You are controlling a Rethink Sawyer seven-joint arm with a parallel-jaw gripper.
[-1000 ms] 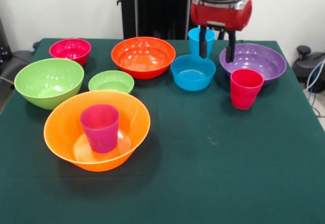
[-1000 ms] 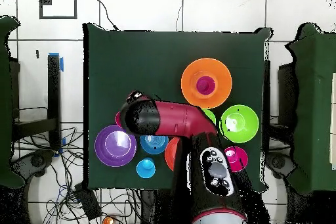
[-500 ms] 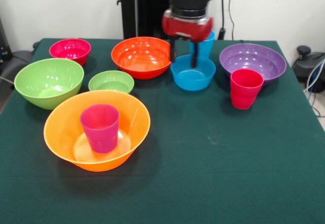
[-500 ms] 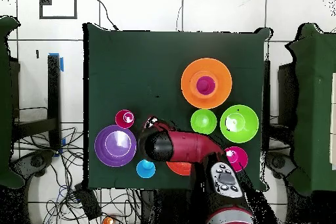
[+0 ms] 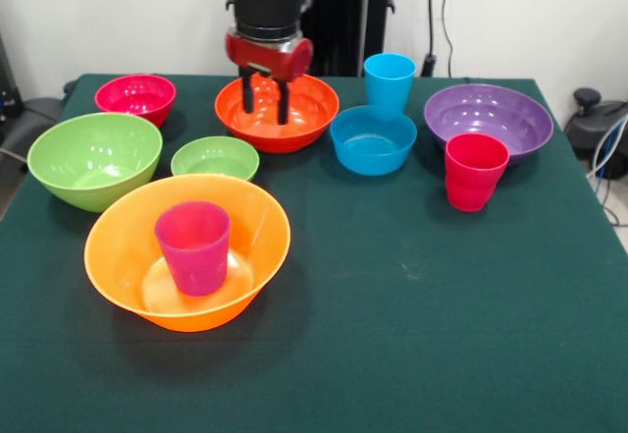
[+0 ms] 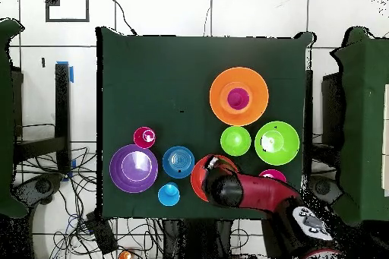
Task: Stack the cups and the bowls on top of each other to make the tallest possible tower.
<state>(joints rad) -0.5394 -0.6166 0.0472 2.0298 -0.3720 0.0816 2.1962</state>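
The large orange bowl [image 5: 120,246] stands near the front left with the purple-magenta cup [image 5: 193,246] upright inside it; both show in the overhead view [image 6: 220,83], [image 6: 238,98]. My gripper [image 5: 265,109] is open and empty, its fingers hanging over the red-orange bowl [image 5: 312,109] at the back. The small blue bowl [image 5: 373,140], sky blue cup [image 5: 389,81], purple bowl [image 5: 488,119] and red-pink cup [image 5: 475,171] stand to the right. The large lime green bowl [image 5: 95,158], small lime green bowl [image 5: 215,156] and small pink-red bowl [image 5: 135,96] stand to the left.
In the overhead view the arm [image 6: 251,193] covers part of the red-orange bowl [image 6: 197,176] and the pink-red bowl [image 6: 271,174]. The dark green tablecloth [image 5: 442,305] covers the table.
The arm has swung left in the front view, from beside the purple bowl, past the blue bowl, to over the red-orange bowl. The gripper stayed empty. No cup or bowl moved.
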